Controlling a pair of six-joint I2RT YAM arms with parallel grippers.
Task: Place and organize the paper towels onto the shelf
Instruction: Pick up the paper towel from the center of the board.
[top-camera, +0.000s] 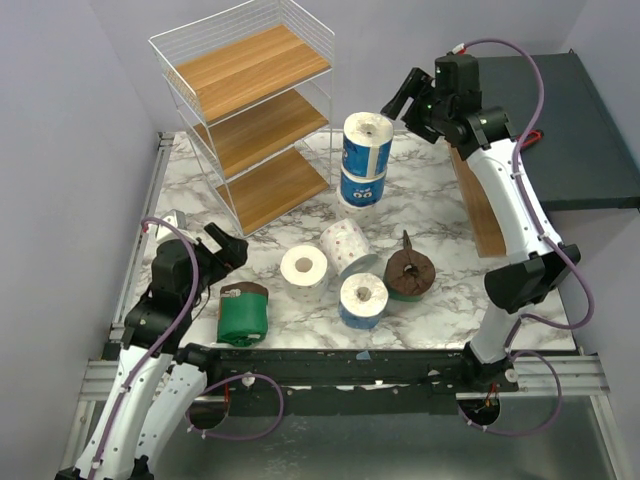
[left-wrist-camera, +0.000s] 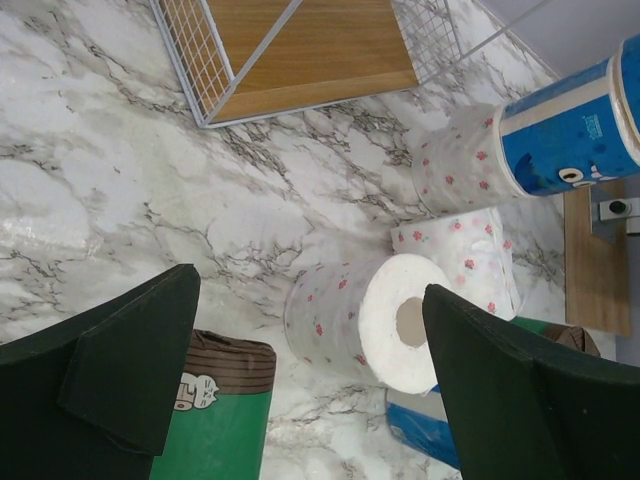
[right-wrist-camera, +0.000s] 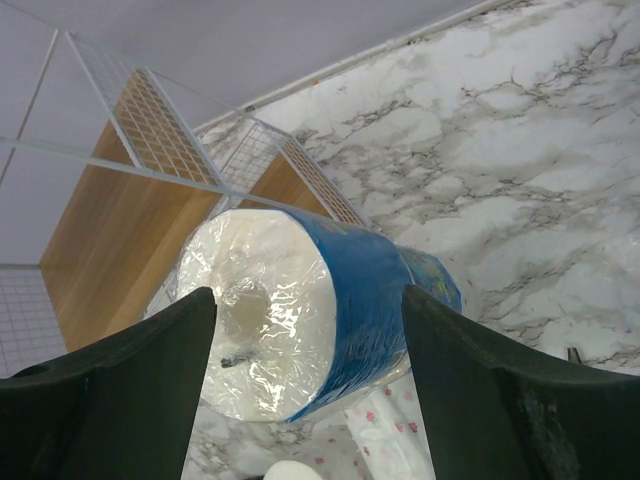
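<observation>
Two blue-wrapped paper towels stand stacked, the upper (top-camera: 367, 135) on the lower (top-camera: 362, 186), just right of the shelf (top-camera: 250, 70). My right gripper (top-camera: 398, 103) hovers open beside the upper one; in the right wrist view this blue roll (right-wrist-camera: 375, 290) shows between my fingers (right-wrist-camera: 150, 370), and I cannot tell whether they touch it. Two speckled white rolls (top-camera: 305, 268) (top-camera: 345, 240), another blue roll (top-camera: 363, 300), a brown-ended roll (top-camera: 408, 270) and a green roll (top-camera: 243, 315) lie mid-table. My left gripper (top-camera: 232, 248) is open and empty above the green roll (left-wrist-camera: 215, 430) and a speckled roll (left-wrist-camera: 340, 310).
A dark grey flat box (top-camera: 585, 130) sits at the far right with a wooden plank (top-camera: 482, 210) along its left side. The shelf's bottom board (left-wrist-camera: 320, 50) lies beyond the left gripper. The table's left rail (top-camera: 145, 230) runs close by the left arm.
</observation>
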